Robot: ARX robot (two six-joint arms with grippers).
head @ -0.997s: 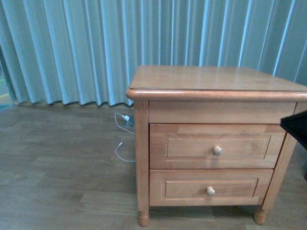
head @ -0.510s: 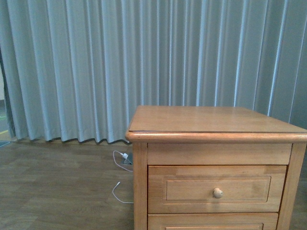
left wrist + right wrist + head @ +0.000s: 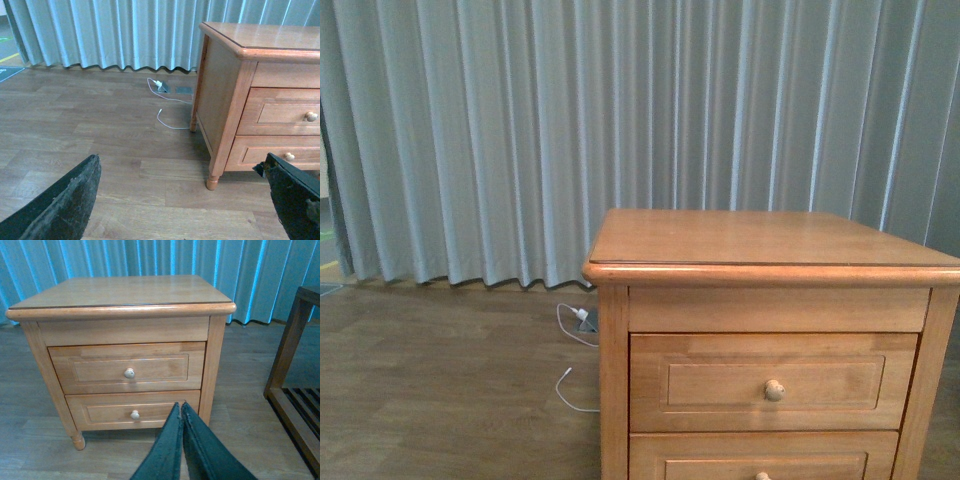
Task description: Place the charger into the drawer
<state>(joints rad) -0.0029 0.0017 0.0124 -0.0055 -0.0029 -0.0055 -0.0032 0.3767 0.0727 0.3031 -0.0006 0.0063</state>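
Since the drawer [image 3: 129, 367] is closed, my pinched right end effector [image 3: 181, 412] should spread for its knob [image 3: 129, 373]; left end effector [image 3: 185, 200] hangs spread.

My front view has tipped up, then eased slightly down: the nightstand [image 3: 770, 340] sits lower than at first, its lower drawer [image 3: 760, 458] now half cropped, and more curtain [image 3: 620, 130] shows.

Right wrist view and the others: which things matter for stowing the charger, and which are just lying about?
For the job: upper drawer, closed; left gripper, open; right gripper, shut. The charger shows in the front and left wrist views.
Lying about: lower drawer; curtain; dark wooden rack.
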